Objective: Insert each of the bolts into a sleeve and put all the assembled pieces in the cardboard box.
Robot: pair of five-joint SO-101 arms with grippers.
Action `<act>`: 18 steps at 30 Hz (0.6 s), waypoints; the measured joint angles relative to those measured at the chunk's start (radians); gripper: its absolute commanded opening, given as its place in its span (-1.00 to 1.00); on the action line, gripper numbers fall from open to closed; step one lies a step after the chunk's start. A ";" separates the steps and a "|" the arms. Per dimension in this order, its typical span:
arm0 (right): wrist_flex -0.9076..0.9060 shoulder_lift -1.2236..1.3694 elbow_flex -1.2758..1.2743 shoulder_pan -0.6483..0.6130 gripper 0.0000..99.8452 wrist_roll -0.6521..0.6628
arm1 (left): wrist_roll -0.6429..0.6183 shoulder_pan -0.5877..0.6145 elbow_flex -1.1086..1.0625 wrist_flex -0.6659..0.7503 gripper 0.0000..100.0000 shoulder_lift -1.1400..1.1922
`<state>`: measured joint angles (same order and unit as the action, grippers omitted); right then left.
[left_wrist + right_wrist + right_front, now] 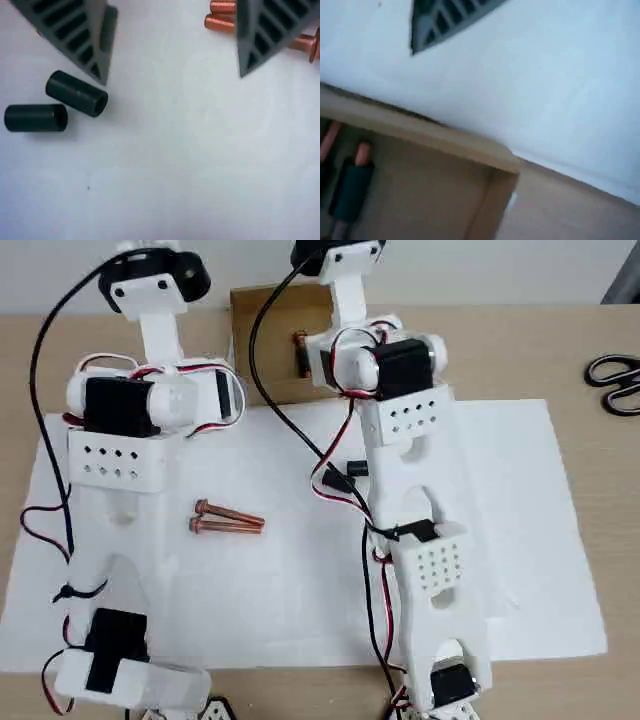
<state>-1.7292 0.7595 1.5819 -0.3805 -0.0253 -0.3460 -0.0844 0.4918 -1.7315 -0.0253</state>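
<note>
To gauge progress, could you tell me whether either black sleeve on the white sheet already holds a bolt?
No: the two sleeves show hollow ends, with the copper bolts lying apart from them.

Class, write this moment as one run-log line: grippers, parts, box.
left gripper open above white sheet | two sleeves loose | two bolts loose | cardboard box holds two assembled pieces

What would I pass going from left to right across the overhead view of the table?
Left arm → copper bolts → right arm → scissors. I left out the cardboard box, since it overlaps the bolts and the right arm sideways.
</note>
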 measured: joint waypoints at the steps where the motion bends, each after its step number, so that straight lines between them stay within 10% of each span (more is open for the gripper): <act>1: 0.000 -0.032 -0.041 -0.012 -0.54 0.000 | 0.000 0.000 0.000 -0.003 -0.67 -0.011; 18: 0.000 -0.675 -1.111 -0.058 -0.54 -0.005 | 0.000 0.000 -0.321 -0.003 -0.67 -0.410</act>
<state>-1.7292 0.0844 0.4710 -0.4388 -0.0299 -0.3460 -0.0844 0.1711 -1.7346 -0.4350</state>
